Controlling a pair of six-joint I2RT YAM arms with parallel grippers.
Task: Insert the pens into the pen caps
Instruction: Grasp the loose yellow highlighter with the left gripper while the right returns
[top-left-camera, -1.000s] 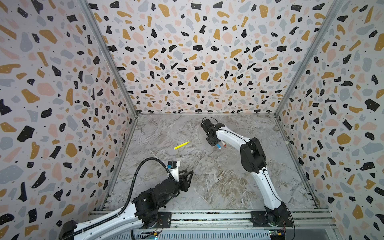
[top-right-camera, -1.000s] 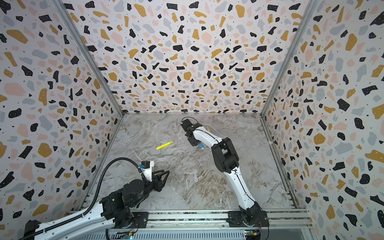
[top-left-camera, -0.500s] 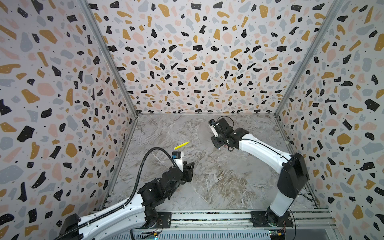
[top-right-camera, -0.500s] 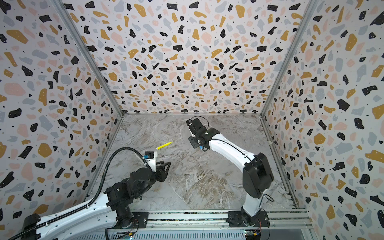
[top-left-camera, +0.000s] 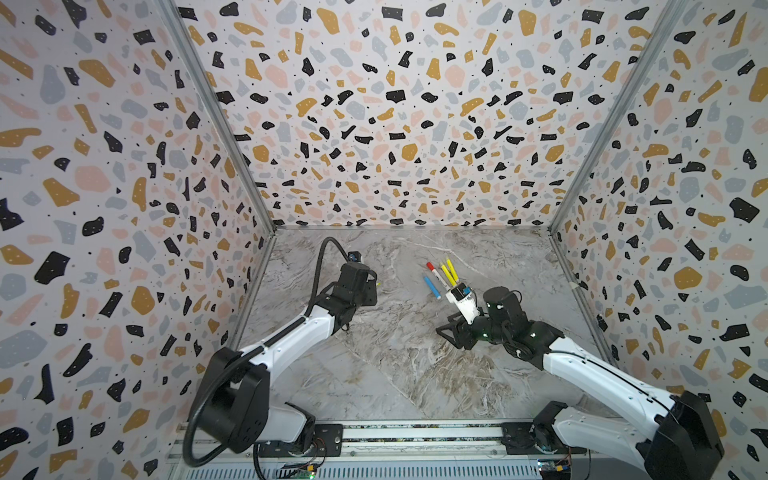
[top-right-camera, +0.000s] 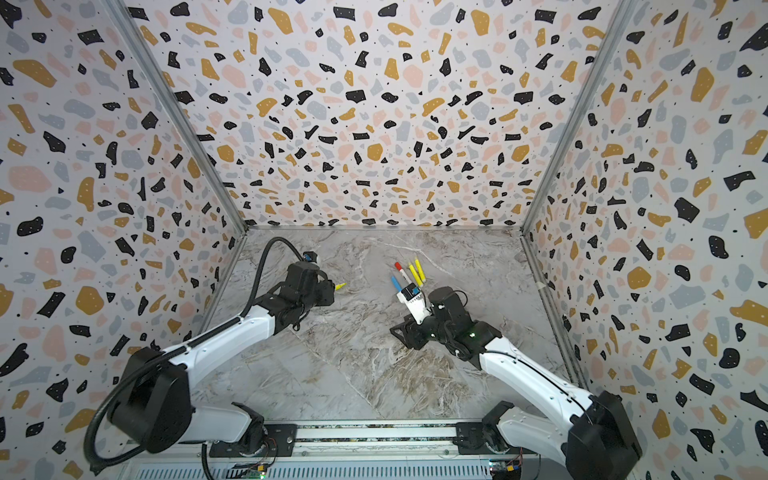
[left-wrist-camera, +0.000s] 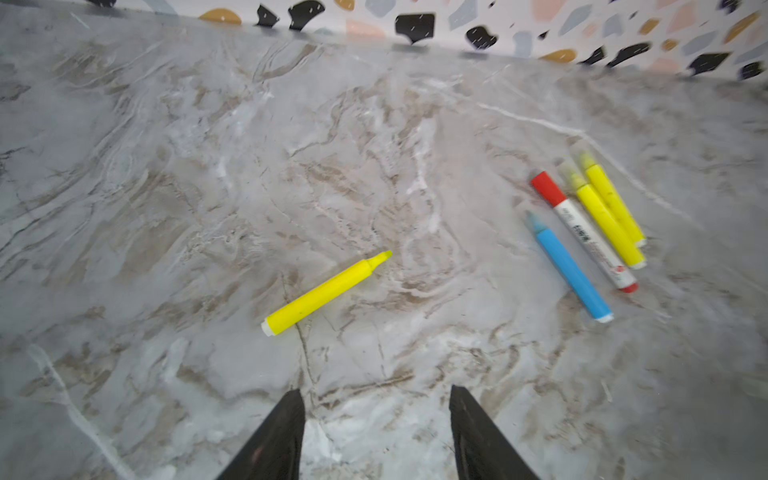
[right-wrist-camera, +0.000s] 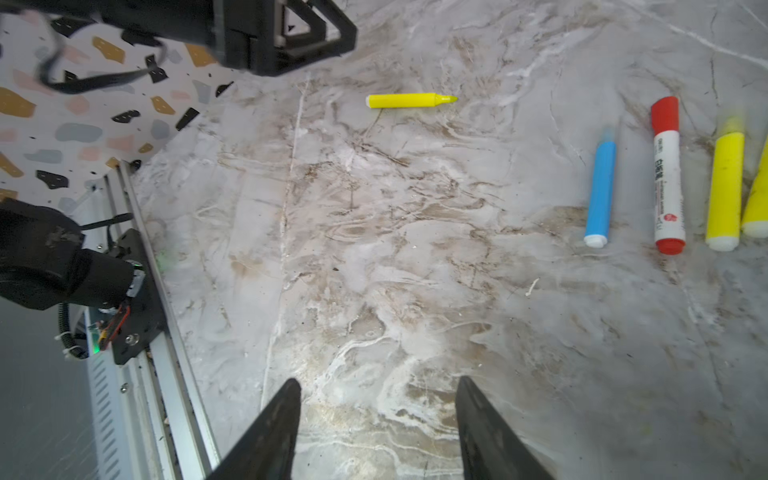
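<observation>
The left gripper (left-wrist-camera: 376, 432) and the right gripper (right-wrist-camera: 376, 432) both hang parted and empty above the marble tabletop (left-wrist-camera: 166, 166).
The left gripper's jaws stand moderately apart with nothing between them. A lone yellow pen (left-wrist-camera: 326, 293), its tip bare, lies flat just ahead of its fingertips, not touching. Farther ahead, off toward the right arm, four pens lie side by side: a blue pen (left-wrist-camera: 569, 268), a white-barrelled pen (left-wrist-camera: 590, 239) with a red cap (left-wrist-camera: 547, 188) on one end, and two yellow pens (left-wrist-camera: 606, 226) whose tips look covered by pale caps (left-wrist-camera: 571, 174). The right gripper's jaws stand about as far apart. That row lies ahead of it to one side, and the lone yellow pen well ahead, near the left gripper.
</observation>
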